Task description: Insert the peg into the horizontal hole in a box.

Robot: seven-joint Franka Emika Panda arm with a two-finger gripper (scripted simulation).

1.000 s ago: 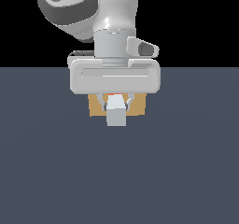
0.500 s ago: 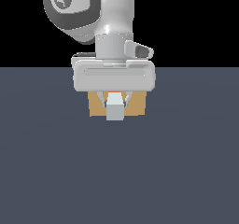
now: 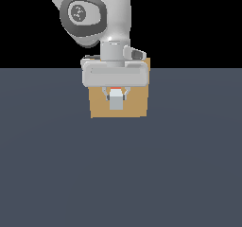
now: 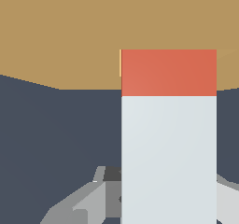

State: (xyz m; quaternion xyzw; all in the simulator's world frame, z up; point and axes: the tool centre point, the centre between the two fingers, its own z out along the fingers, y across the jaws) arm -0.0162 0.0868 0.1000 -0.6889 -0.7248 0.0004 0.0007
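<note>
Holding the peg [image 3: 116,100] by its white half, the gripper [image 3: 116,94] clamps a seemingly stiff, light bar entering the box [image 3: 137,105].

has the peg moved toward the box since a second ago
Yes. In the exterior view the peg now shows well inside the box face, with less white sticking out below the end effector; earlier its white end hung past the box's lower edge.
</note>
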